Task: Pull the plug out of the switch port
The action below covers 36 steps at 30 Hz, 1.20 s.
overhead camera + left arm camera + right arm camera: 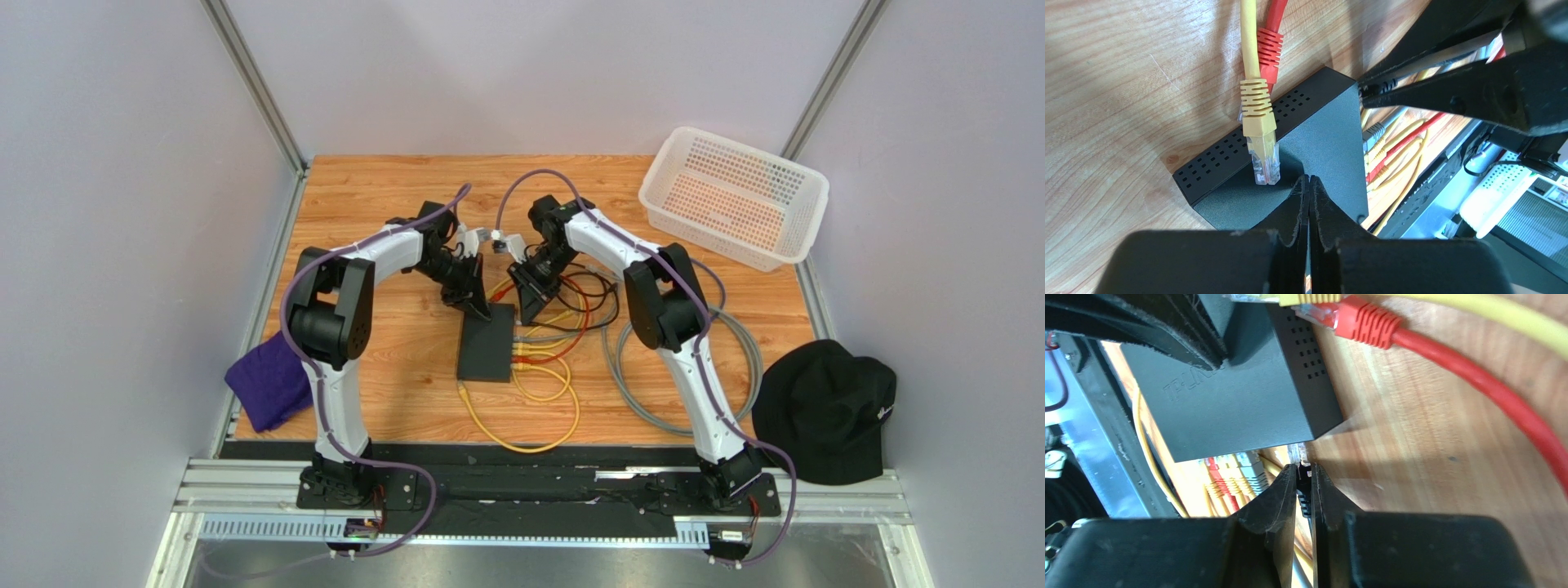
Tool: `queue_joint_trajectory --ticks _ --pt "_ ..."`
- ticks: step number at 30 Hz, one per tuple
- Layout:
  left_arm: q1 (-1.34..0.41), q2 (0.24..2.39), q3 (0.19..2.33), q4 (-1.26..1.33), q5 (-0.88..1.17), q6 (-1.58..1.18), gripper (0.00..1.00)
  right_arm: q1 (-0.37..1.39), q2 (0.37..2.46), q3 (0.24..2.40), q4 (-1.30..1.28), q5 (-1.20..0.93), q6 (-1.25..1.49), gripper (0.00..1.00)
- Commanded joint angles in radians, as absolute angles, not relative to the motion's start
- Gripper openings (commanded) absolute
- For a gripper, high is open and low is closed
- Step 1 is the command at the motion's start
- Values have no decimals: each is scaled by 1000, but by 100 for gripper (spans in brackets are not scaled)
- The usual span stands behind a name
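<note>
- Right gripper (1303,478) pinched nearly closed on a black plug (1300,456), clear tip at the socket-edge corner of the switch (1241,398); seated or free, cannot tell.
- Left gripper (1309,190) closed tight, tips down on the switch top.
- Loose yellow plug (1264,156) against the switch's vented side, red plug (1269,52) just beyond.
- White basket (711,235) far right of the switch, black cap (824,410) near right, purple cloth (270,382) left.

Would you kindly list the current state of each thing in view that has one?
switch: flat on table, several cables plugged in.
left gripper: fingers shut, tips on switch.
right gripper: fingers shut on black plug.
yellow plug: unplugged, loose.
red plug: unplugged, loose.
basket: upright, empty.
</note>
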State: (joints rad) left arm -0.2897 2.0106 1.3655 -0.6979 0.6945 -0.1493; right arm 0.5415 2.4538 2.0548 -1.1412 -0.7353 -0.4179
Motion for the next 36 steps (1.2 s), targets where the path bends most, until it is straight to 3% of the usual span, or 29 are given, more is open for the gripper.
queue_joint_trajectory --ticks 1,10,11,13,19,22,25,30,36 --pt "-302 2023 1371 -687 603 -114 0 545 2487 2063 -1086 -612 -452 0" --pt "-302 2026 1378 -686 604 -115 0 543 2404 2066 -1097 -615 -488 0" --pt "-302 2026 1381 -689 604 -117 0 543 2390 2072 -1092 -609 -488 13" --pt "-302 2025 1384 -690 606 -120 0 542 2346 2097 -1101 -612 -492 24" --pt "-302 2010 1387 -686 612 -121 0 499 2130 2053 -1063 -703 -480 48" --pt "-302 2003 1388 -689 611 -123 0 465 2051 1965 -1028 -700 -468 53" --pt "-302 2002 1393 -695 607 -124 0 439 1982 1869 -1028 -597 -494 56" --pt "-302 2005 1402 -693 612 -129 0 384 1948 1696 -1055 -509 -480 42" --pt "-304 2016 1408 -695 617 -138 0 370 1942 1591 -971 -359 -408 42"
